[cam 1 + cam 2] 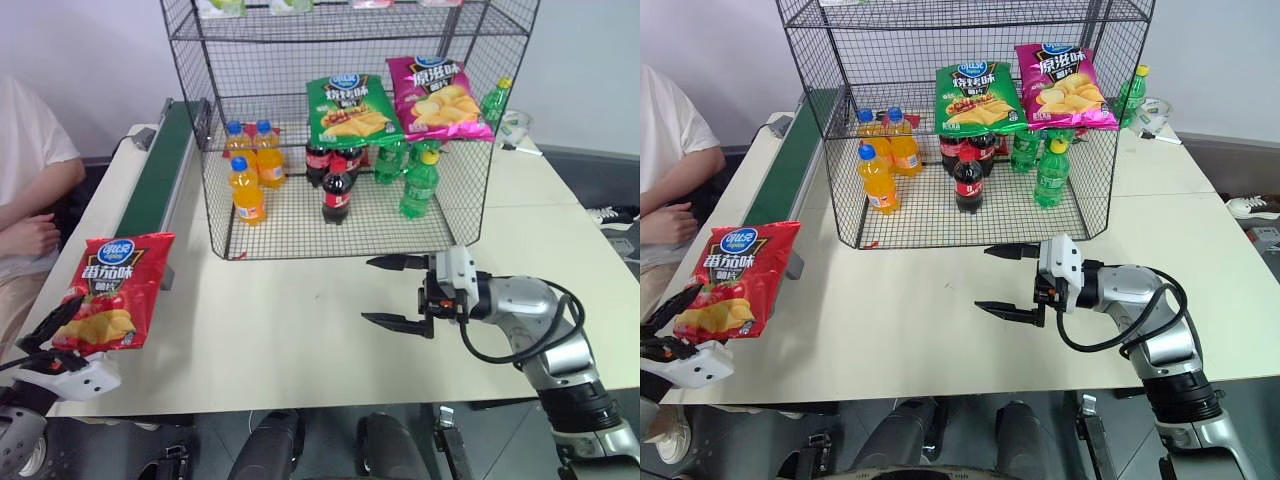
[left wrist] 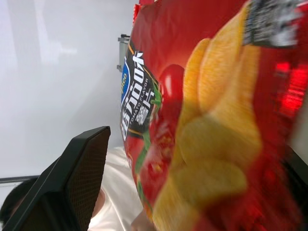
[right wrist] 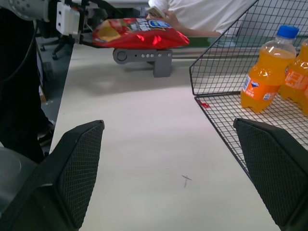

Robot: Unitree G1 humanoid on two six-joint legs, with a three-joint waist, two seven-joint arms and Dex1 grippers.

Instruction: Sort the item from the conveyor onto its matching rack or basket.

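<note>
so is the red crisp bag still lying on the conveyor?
No, the left gripper holds the red crisp bag up, off the conveyor.

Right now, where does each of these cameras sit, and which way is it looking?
Head eyes: look forward and down over the table at the rack; both arms show.
Left wrist: looks along the left gripper, shut on the red crisp bag.
Right wrist: looks between the open right gripper fingers, across the table.
Shared: the red bag shows in every view.

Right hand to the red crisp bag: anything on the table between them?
Nothing: bare table between the right hand and the red crisp bag, per right wrist and eye views.
</note>
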